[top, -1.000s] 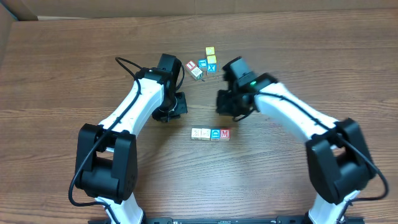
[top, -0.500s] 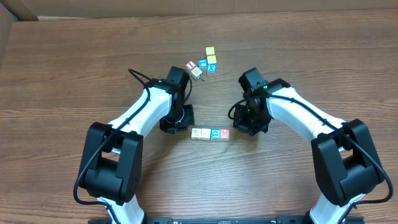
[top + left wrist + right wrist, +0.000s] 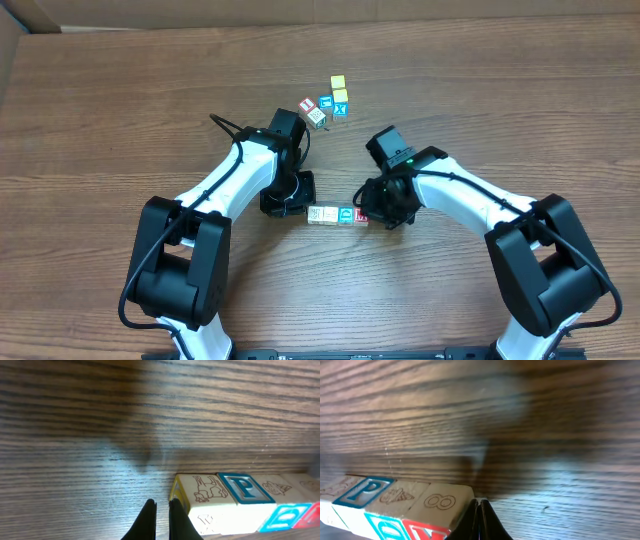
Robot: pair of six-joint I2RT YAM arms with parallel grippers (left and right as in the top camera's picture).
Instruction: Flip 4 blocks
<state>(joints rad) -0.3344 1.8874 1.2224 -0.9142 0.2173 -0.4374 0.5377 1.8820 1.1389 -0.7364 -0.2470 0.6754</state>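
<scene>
Four blocks [image 3: 338, 215] lie in a tight row at mid-table: two cream-topped at the left, then a blue-faced one [image 3: 346, 215], then a red-faced one [image 3: 360, 216]. My left gripper [image 3: 303, 207] is shut, empty, its tips low at the row's left end. In the left wrist view the left gripper [image 3: 161, 506] stands right beside the cream block [image 3: 202, 492], with a blue "P" face [image 3: 245, 487] after it. My right gripper [image 3: 368, 212] is shut and empty at the row's right end. The right wrist view shows the right gripper [image 3: 480, 504] against the "8" block [image 3: 440, 502].
A loose cluster of other cubes sits at the back: two yellow ones [image 3: 339, 89], a blue "X" cube [image 3: 340, 109], a blue one [image 3: 326, 103], a red one [image 3: 308, 104] and a tilted one [image 3: 317, 117]. A cardboard box edge [image 3: 10, 45] lies far left.
Both arms have come down from behind the row to its two ends. In the last half second the right gripper slid left onto the red block's end; the left edged slightly closer.
</scene>
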